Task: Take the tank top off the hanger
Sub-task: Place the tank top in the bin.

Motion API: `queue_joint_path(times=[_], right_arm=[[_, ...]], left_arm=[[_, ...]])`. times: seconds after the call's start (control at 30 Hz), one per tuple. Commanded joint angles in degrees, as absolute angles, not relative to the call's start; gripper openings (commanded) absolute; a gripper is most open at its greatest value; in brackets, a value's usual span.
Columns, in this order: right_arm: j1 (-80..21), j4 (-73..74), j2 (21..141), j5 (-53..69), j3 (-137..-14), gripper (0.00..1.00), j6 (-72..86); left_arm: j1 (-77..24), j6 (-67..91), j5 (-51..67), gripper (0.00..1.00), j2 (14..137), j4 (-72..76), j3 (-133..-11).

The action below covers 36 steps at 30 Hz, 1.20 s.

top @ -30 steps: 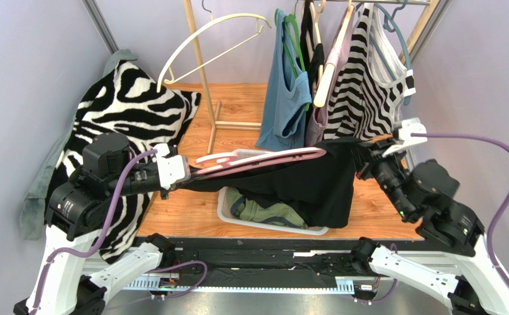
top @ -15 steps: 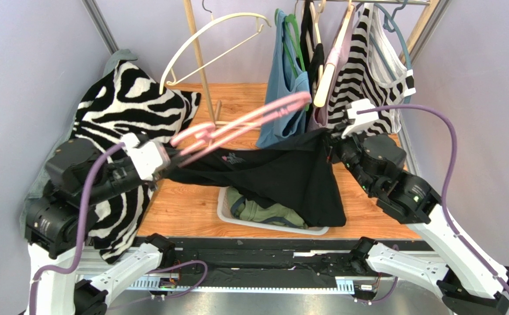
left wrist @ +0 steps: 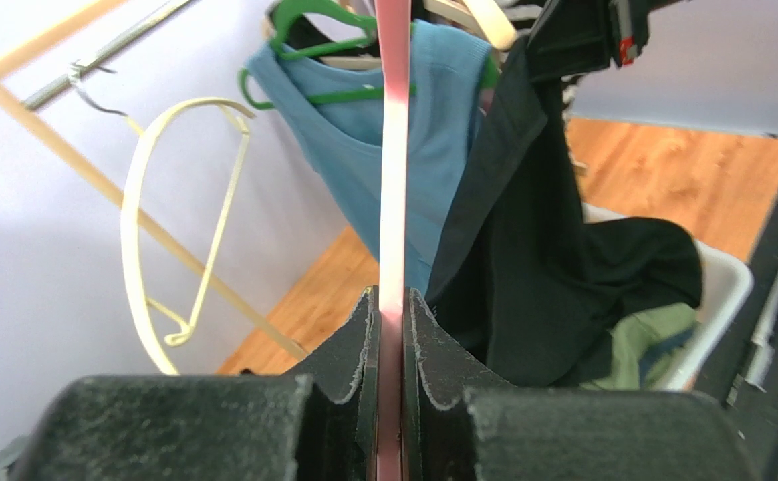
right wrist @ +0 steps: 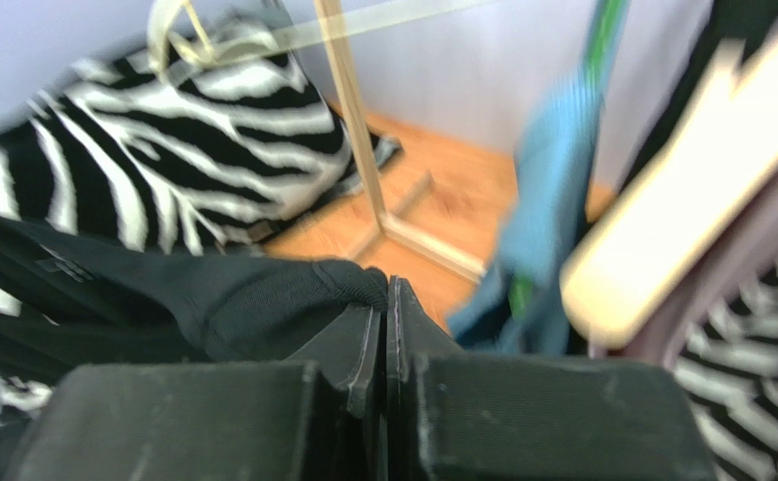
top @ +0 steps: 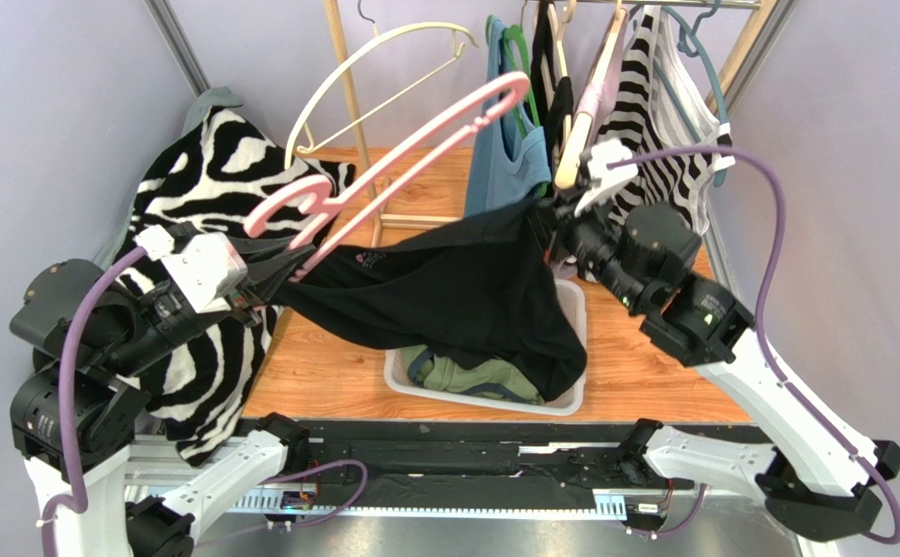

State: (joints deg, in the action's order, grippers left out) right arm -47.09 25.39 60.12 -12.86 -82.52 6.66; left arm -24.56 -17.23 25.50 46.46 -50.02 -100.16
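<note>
Pink hanger (left wrist: 393, 180) is tilting up, and my left jaws are squeezing shut on it. My right jaws are pinching the black tank top (top: 466, 290), which is hanging between the 2 arms over the white bin (top: 394, 369).

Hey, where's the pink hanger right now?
The pink hanger is clamped in the left gripper on the left of the top view, slanting up toward the blue top on the rack, above the black tank top.
</note>
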Motion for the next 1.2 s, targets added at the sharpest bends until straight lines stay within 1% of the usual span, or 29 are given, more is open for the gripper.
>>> queue_joint_path(times=[0.0, 0.03, 0.17, 0.2, 0.23, 0.27, 0.3, 0.33, 0.4, 0.43, 0.53, 0.6, 0.7, 0.73, 0.87, 0.9, 1.0, 1.07, 1.17], right_arm=[[-46.8, 24.9, 52.2, -17.7, -71.3, 0.00, 10.5], [-46.8, 24.8, 50.8, -18.0, -66.1, 0.00, 11.3], [-46.8, 28.9, 44.2, -15.0, -55.8, 0.01, 16.4], [-46.8, 30.1, 43.2, -13.9, -54.3, 0.07, 17.0], [-46.8, 31.6, 41.0, -11.6, -53.2, 0.27, 16.8], [-46.8, 34.6, 39.7, -10.6, -53.3, 0.38, 16.3], [-46.8, 36.0, 38.3, -9.8, -53.8, 0.46, 15.6], [-46.8, 37.3, 36.5, -8.4, -54.5, 0.62, 13.0], [-46.8, 40.9, 32.2, -6.7, -59.2, 0.71, 10.1], [-46.8, 42.3, 31.2, -4.7, -61.6, 0.76, 7.4], [-46.7, 47.8, 29.9, -0.2, -71.1, 0.77, 3.7], [-46.8, 51.6, 30.8, 2.6, -78.1, 0.76, 1.3], [-46.7, 54.7, 33.9, 6.3, -85.7, 0.75, 0.3], [-46.8, 54.9, 34.8, 9.4, -87.3, 0.75, -1.6], [-46.8, 55.8, 41.1, 16.4, -90.4, 0.74, -4.9], [-46.8, 56.0, 42.3, 17.5, -90.4, 0.72, -6.5], [-46.8, 54.1, 45.6, 22.0, -88.1, 0.68, -9.7], [-46.8, 51.1, 46.4, 24.1, -85.6, 0.67, -10.7], [-46.8, 50.4, 48.4, 26.2, -85.8, 0.67, -11.5]], left_arm=[[-24.1, -18.0, 34.2, 0.00, 46.7, -49.8, -98.7], [-24.1, -18.2, 35.2, 0.00, 47.1, -50.7, -98.4], [-24.1, -19.3, 38.6, 0.00, 48.2, -52.3, -97.4], [-24.2, -19.7, 39.5, 0.00, 48.4, -52.6, -97.0], [-24.3, -20.0, 39.9, 0.00, 48.8, -53.7, -96.5], [-24.3, -20.7, 40.1, 0.00, 49.1, -54.3, -96.2], [-25.0, -21.2, 39.7, 0.00, 49.5, -55.2, -96.1], [-25.5, -21.9, 39.8, 0.00, 50.3, -57.0, -95.5], [-26.6, -24.4, 39.5, 0.00, 51.1, -59.5, -95.1], [-27.8, -25.1, 39.5, 0.00, 53.2, -63.5, -96.1], [-30.8, -28.8, 39.3, 0.00, 57.9, -71.6, -98.5], [-32.2, -30.7, 38.0, 0.00, 59.0, -73.1, -98.4], [-34.6, -33.0, 36.4, 0.00, 59.6, -74.4, -98.6], [-35.4, -33.6, 36.0, 0.00, 60.2, -75.8, -99.0], [-39.9, -36.7, 34.6, 0.00, 63.5, -79.3, -101.3], [-40.8, -37.3, 34.2, 0.00, 64.5, -79.7, -102.0], [-44.2, -39.7, 32.9, 0.00, 66.3, -82.4, -103.8], [-45.7, -41.5, 32.5, 0.00, 67.2, -83.7, -105.0], [-48.0, -42.3, 30.9, 0.00, 69.1, -84.7, -107.0]])
